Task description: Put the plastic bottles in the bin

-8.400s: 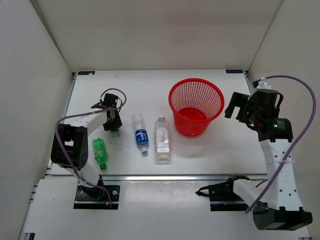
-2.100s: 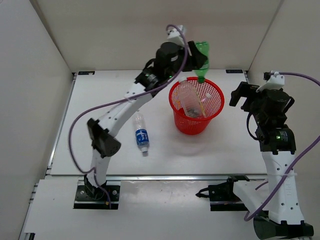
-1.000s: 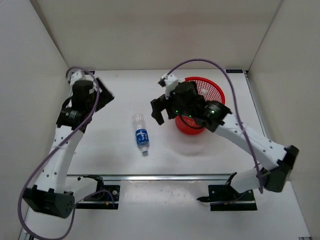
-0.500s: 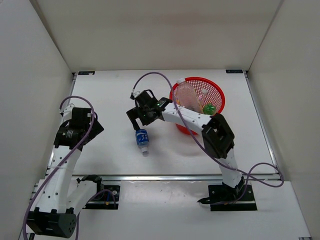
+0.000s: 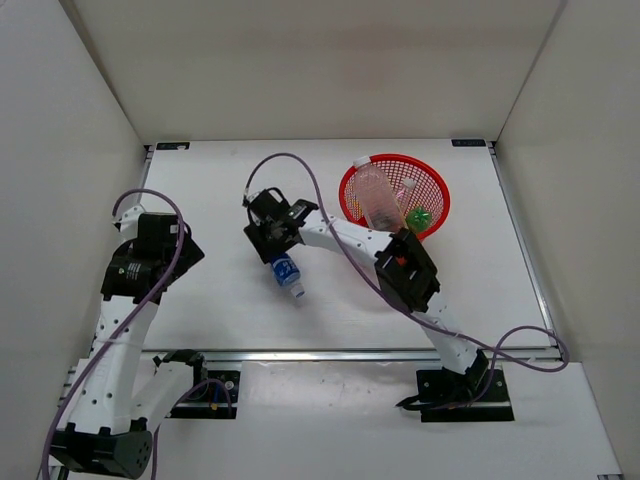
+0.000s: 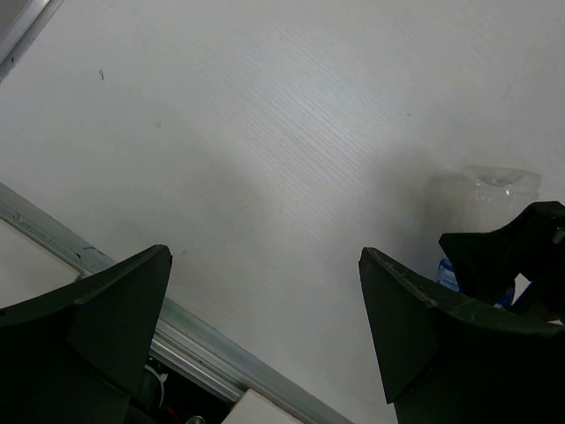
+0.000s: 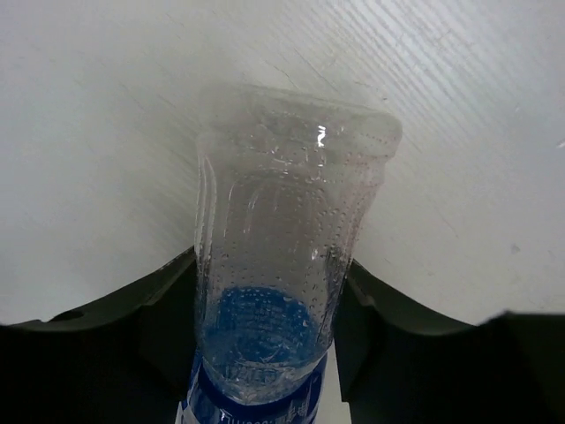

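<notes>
One bottle lies outside the bin (image 5: 395,156): the clear blue-label bottle (image 5: 286,273), on the white table (image 5: 220,180) left of the bin and well apart from it. We see the right arm stretched across the table, with the right gripper (image 5: 272,228) over the base end of that bottle. In the right wrist view the two dark fingers (image 7: 177,305) sit tight against either side of the bottle's clear body (image 7: 282,265), just above the blue label, so the right gripper (image 7: 269,274) is closed around the bottle. The bottle's base points toward the camera. We cannot tell whether it is raised off the table or resting on it.

Inside the red mesh bin we make out the wide ribbed clear bottle (image 5: 374,196) leaning on the far left wall, the green bottle (image 5: 418,217) near the right side, and the white cap of a third bottle (image 5: 408,185) between them.

The left arm is folded back over the left side of the table. The left gripper (image 6: 263,265) is spread wide with nothing between its fingers, only bare table under it. From its camera we see the blue-label bottle (image 6: 491,199) off to the right.
</notes>
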You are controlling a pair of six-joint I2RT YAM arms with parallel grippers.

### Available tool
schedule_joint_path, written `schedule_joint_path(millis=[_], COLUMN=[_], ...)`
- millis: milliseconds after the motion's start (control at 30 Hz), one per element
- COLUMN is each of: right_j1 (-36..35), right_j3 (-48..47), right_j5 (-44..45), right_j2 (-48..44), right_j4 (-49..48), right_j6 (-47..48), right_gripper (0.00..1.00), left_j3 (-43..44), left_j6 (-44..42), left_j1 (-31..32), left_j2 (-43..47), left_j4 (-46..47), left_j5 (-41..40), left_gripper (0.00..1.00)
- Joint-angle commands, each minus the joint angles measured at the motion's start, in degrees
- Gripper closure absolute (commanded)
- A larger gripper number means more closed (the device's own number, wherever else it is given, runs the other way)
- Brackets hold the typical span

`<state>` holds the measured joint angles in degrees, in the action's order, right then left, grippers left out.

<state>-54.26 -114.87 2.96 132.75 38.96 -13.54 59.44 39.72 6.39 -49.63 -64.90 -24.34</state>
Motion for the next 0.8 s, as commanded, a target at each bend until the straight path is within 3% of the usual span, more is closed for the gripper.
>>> schedule_joint_path(millis=[0, 100, 233, 333, 467, 567, 767], right_j1=[2.8, 6.5, 12.1, 19.2, 36.5, 43.4, 45.3], right_j3=[-6.0, -7.7, -1.9, 2.1, 15.8, 23.3, 30.4], right_j5=[-5.7, -13.9, -19.9, -17.9, -20.2, -23.3, -19.8], right_j2=[-11.6, -20.4, -35.9, -44.9, -55.2, -58.0, -55.1], right_j4=[0.6, 0.3, -5.8, -8.2, -14.1, -16.7, -21.4], right_j6=[1.3, 1.3, 3.5, 3.6, 2.7, 3.9, 7.1], right_gripper=[0.75, 0.80, 0.82, 0.83, 0.83, 0.80, 0.74], left_j3=[3.6, 3.9, 1.1, 0.0, 2.5, 6.9, 12.4], left_j6=[-0.9, -1.5, -2.7, -2.7, -4.1, -5.2, -6.6], left_j1=[0.5, 0.6, 1.1, 3.1, 9.6, 14.4, 19.5], left_j2=[-0.2, -1.4, -3.2, -5.9, -12.1, -17.2, -25.2], left_j4=[0.7, 4.0, 10.4, 15.9, 21.7, 22.8, 25.6], left_j5=[-1.6, 1.2, 5.7, 9.8, 11.0, 8.8, 11.3], left_gripper=[0.01, 0.01, 0.01, 0.01, 0.02, 0.01, 0.01])
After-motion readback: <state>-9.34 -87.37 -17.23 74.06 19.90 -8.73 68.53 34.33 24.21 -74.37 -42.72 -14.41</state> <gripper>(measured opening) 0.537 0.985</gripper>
